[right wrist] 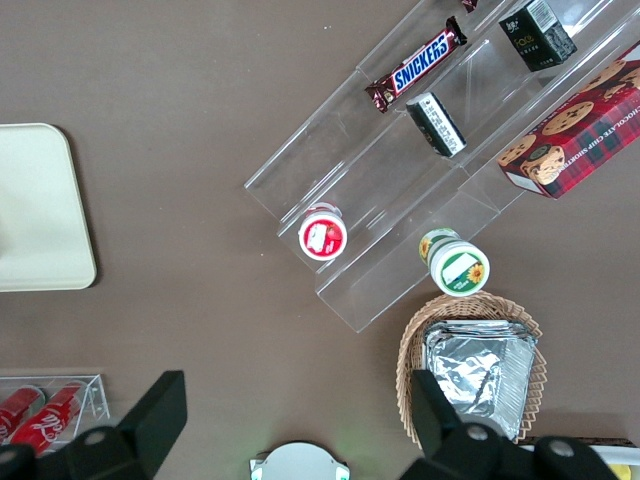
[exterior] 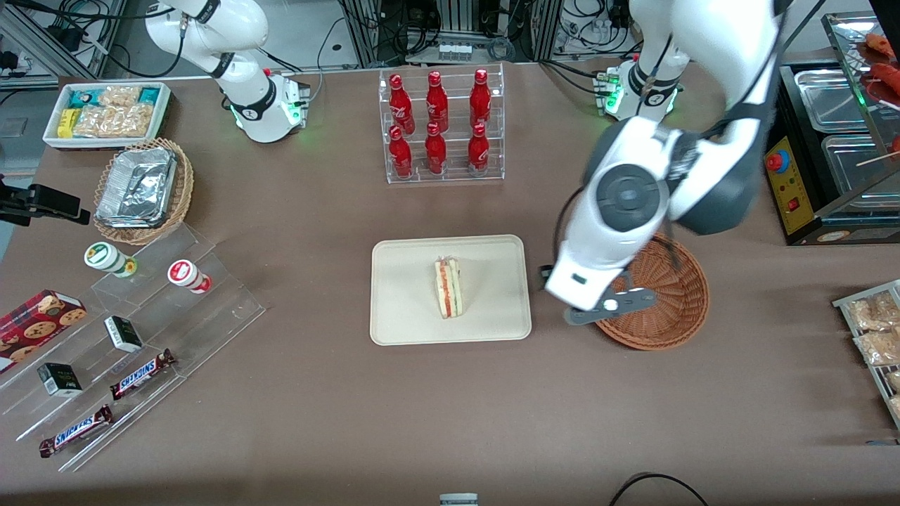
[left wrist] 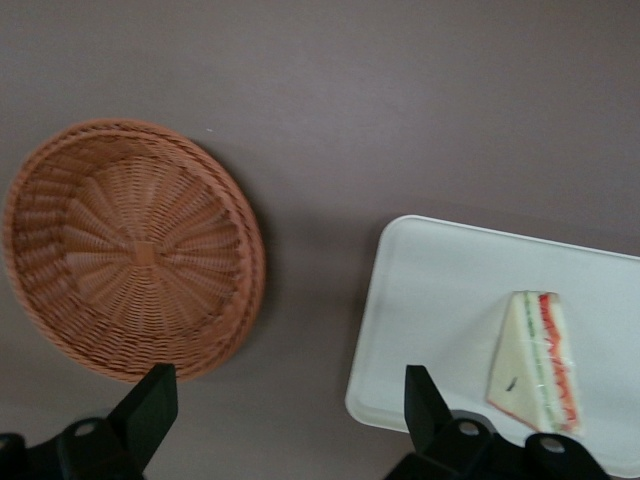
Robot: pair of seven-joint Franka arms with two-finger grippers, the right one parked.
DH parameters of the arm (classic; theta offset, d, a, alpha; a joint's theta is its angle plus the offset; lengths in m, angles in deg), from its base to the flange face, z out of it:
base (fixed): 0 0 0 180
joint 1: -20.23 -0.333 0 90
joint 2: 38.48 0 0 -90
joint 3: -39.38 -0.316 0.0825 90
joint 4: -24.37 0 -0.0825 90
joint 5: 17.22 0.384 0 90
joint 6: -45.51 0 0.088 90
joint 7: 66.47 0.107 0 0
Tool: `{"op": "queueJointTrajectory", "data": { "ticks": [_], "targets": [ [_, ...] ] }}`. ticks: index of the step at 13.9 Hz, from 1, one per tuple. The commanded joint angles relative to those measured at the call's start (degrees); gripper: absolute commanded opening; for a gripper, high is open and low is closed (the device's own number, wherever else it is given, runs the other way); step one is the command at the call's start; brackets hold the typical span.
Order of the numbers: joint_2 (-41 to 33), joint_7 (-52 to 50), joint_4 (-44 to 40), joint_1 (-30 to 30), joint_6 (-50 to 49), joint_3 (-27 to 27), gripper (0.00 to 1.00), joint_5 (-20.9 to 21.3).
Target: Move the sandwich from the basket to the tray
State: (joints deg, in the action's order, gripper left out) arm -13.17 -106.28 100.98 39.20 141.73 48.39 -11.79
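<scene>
Black claw [left wrist: 285,425], spread and empty, hovers between basket [left wrist: 132,248] and tray [left wrist: 430,310]; sandwich [left wrist: 537,362] is delivered, so retreat should go sideways, toward the basket.

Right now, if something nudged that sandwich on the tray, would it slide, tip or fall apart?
The sandwich stands on a narrow edge, so it would likely tip. Its soft bread and loose-looking layers suggest it squashes or splits easily. The tray looks smooth, so it may slide. The open tool hangs empty between basket and tray.
</scene>
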Motion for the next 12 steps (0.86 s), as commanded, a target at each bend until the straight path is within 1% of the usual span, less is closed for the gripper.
{"op": "queueJointTrajectory", "data": {
  "ticks": [1,3,5,6,8,12],
  "targets": [
    [-6.3,5.6,7.1,-3.5,0.1,0.6,1.0,-0.8],
    [-9.2,9.3,10.1,-6.1,0.4,0.6,1.0,-0.9],
    [-13.3,13.9,13.2,-9.2,0.4,0.6,1.0,-3.0],
    [-16.3,17.9,15.5,-11.3,0.1,0.6,1.0,-4.5],
    [-19.8,26.1,18.1,-13.7,-1.8,0.6,1.0,-4.8],
    [-24.7,37.1,17.4,-19.6,-9.4,0.5,1.0,-5.1]
  ]
}}
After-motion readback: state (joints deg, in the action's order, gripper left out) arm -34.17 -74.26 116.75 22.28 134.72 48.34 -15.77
